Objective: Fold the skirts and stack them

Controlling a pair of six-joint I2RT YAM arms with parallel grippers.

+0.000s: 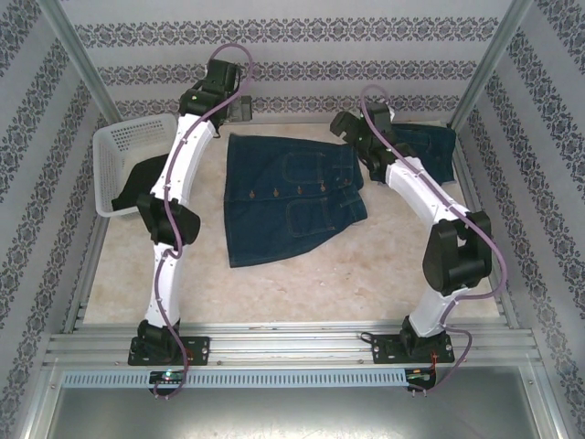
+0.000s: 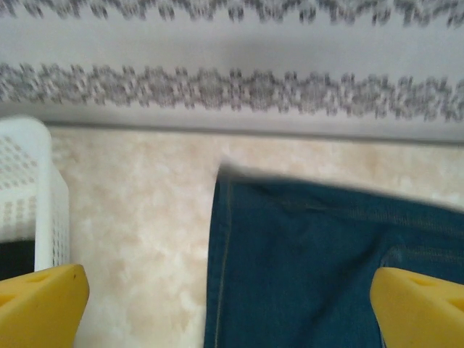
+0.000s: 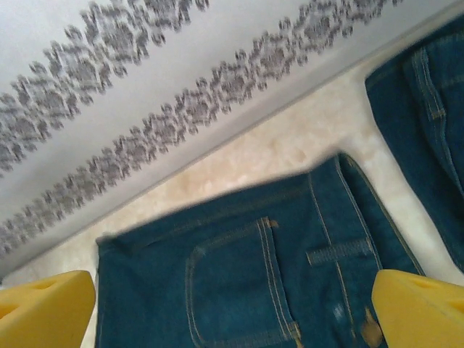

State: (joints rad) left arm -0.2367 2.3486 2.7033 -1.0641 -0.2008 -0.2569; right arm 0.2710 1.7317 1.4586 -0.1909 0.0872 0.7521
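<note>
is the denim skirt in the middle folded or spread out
Spread out: the denim skirt lies flat on the table, its full outline and pockets showing.

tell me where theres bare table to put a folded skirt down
Widest bare patch: the near strip of table between the spread denim skirt and the front rail. Narrower gap between the white basket and that skirt, under the left arm. Far right corner crowded: second denim piece.
</note>
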